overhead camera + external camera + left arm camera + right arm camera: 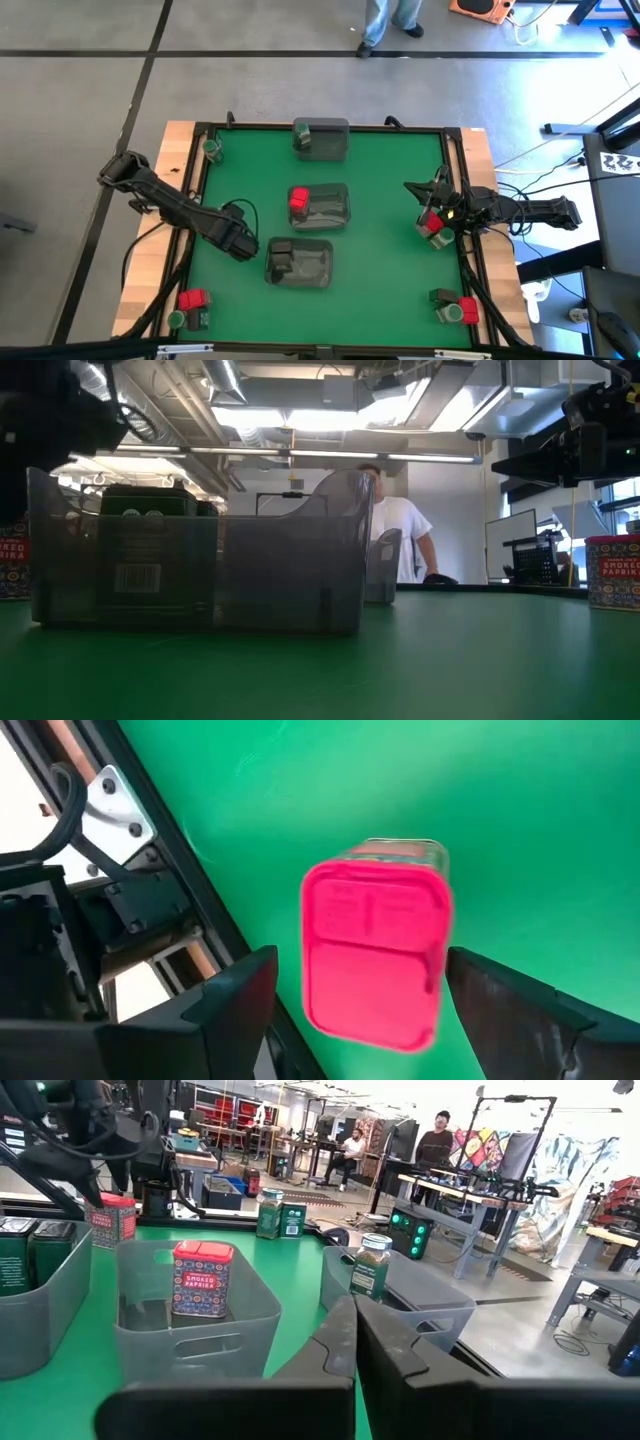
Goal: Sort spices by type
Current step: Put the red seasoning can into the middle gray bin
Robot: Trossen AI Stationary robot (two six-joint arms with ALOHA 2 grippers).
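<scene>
Spread fingers of the left gripper (350, 1000) reach toward a bright red boxy spice tin (375, 955) standing on the green table (380, 180) at its near-left corner, not yet pinched. Pick-up step, I judge: close, lift, carry to the middle clear plastic tray (328, 205) holding a matching red tin (298, 202). Right gripper (432, 205), fingers pressed together, waits by the right edge.

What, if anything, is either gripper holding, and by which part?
Nothing clearly. The left gripper reaches open toward a red spice tin, not yet around it; the right gripper is shut on nothing.
</scene>
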